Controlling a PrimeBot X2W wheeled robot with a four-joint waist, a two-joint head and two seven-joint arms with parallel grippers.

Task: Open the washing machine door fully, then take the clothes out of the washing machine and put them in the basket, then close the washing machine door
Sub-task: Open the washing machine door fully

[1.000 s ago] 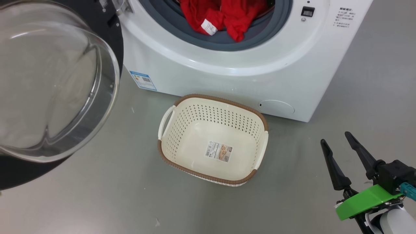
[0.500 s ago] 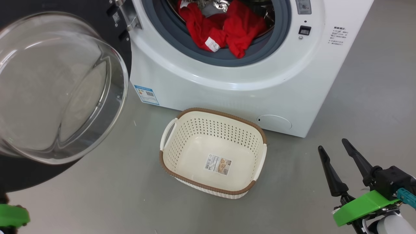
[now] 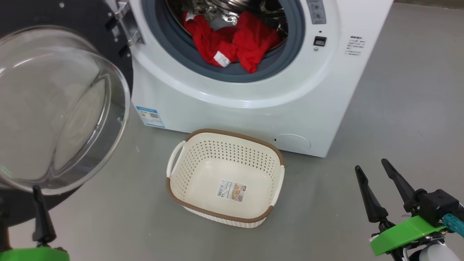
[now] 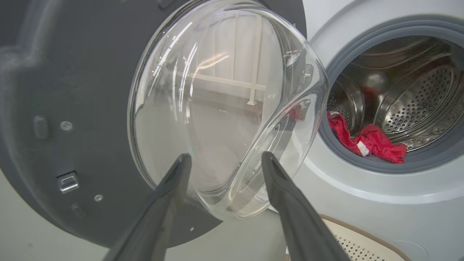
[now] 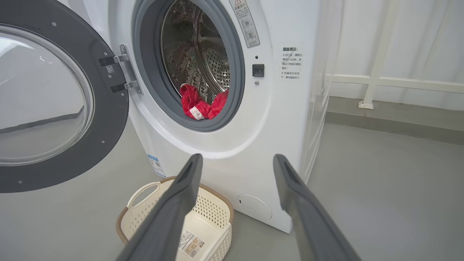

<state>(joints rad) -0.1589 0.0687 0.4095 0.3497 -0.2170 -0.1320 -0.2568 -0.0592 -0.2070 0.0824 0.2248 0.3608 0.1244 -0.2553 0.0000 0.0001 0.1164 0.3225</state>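
The washing machine door stands open as before, just ahead of my left gripper, which has newly come in beneath it, fingers wide and empty. The clothes remain inside the washing machine, beyond my fingertips. My right gripper stays wide and empty.

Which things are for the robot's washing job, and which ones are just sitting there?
For the job:
washing machine door
red clothes
washing machine
basket

Just there:
white railing
grey floor
blue sticker
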